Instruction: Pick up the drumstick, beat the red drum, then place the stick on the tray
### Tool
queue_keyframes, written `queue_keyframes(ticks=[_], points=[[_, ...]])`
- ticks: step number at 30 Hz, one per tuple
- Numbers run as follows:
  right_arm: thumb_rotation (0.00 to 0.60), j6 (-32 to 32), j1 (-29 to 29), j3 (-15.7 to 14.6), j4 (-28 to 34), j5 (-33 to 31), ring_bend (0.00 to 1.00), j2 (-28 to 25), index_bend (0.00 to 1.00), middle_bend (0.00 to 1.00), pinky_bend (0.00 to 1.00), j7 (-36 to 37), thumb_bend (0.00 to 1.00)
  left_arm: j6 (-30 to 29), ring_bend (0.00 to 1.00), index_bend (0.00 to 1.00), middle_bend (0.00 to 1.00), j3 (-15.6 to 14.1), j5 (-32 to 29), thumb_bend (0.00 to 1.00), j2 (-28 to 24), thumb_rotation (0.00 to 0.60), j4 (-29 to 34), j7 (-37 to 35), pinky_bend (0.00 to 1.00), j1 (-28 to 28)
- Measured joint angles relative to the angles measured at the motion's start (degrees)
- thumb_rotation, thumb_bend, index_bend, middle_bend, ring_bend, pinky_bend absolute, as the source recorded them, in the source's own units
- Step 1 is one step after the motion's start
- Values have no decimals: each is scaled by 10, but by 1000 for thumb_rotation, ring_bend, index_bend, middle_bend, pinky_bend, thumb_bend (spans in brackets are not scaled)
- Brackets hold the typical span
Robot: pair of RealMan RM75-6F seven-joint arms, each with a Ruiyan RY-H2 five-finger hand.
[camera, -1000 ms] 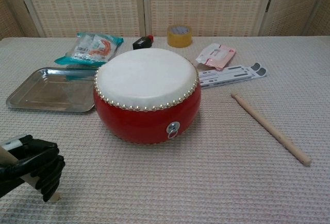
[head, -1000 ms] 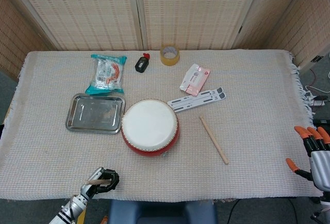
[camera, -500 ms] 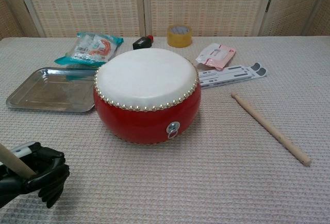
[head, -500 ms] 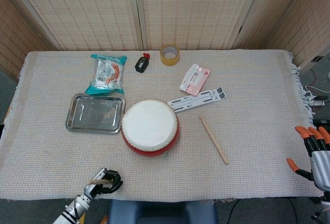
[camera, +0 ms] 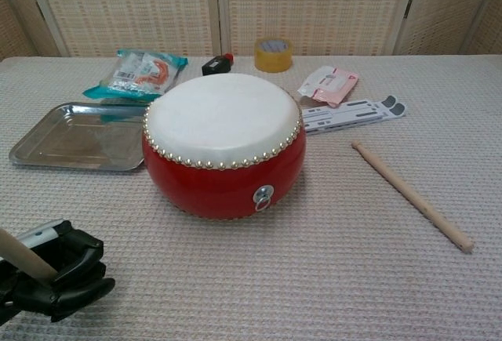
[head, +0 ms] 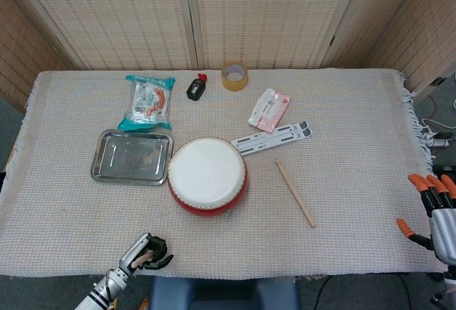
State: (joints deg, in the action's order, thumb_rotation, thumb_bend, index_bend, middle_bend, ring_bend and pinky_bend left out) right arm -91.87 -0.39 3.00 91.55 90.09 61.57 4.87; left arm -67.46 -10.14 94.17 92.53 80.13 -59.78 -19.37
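At the bottom left of both views the black left hand [camera: 49, 274] is clamped on a pale wooden drumstick [camera: 23, 253], which now pokes up out of the top of the fist; a second ago the stick sat lower through the fist and the hand was a bit higher, so it has come down toward the table and re-angled the stick. I read that as grasp done, wind-up or repositioning, no strike yet. The red drum with white skin and studded rim [camera: 223, 143] sits mid-frame, untouched, well apart from the hand. The shiny metal tray [camera: 72, 137] is just left of the drum, with nothing on it. A second bare wooden stick [camera: 410, 194] lies right of the drum, unmoved. The right hand with orange fingertips [head: 429, 212] hangs at the lower right edge of the head view, fingers apart, holding nothing. Writing: the teal snack packet [camera: 133, 73], the pink-and-white pouch [camera: 329, 84] and the yellow tape roll [camera: 272, 54] carry print too small to read.
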Motion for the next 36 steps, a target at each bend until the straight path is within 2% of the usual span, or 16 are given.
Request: queue_keyframes(ticks=[6, 14, 21, 23, 29, 32, 36], points=[[600, -1, 0, 0, -2, 1, 22, 1, 142, 138, 17, 2, 224, 0, 905, 925, 974, 6, -6, 331, 12, 600, -11, 24, 990, 1], [600, -3, 0, 1, -4, 1, 22, 3, 142, 138, 17, 3, 224, -3, 991, 996, 1000, 17, -18, 338, 20, 600, -14, 50, 1000, 3], [600, -1, 2, 2, -4, 3, 22, 3, 142, 138, 17, 4, 224, -5, 1000, 1000, 1000, 27, -30, 529, 19, 600, -14, 71, 1000, 5], [600, -1, 3, 2, -5, 3, 22, 3, 142, 138, 17, 4, 224, -10, 1000, 1000, 1000, 32, -30, 556, 14, 600, -11, 76, 1000, 5], [600, 0, 8, 7, -5, 5, 22, -2, 142, 137, 17, 2, 224, -22, 1000, 1000, 1000, 62, -30, 601, -24, 600, 5, 113, 1000, -10], [600, -5, 10, 11, -2, 9, 22, -8, 142, 137, 17, -4, 224, -23, 1000, 1000, 1000, 80, -32, 601, -47, 600, 8, 152, 1000, -21], [600, -13, 14, 18, 6, 16, 22, -19, 142, 138, 17, -13, 224, -21, 1000, 1000, 1000, 112, -45, 600, -76, 600, 9, 242, 1000, -38]])
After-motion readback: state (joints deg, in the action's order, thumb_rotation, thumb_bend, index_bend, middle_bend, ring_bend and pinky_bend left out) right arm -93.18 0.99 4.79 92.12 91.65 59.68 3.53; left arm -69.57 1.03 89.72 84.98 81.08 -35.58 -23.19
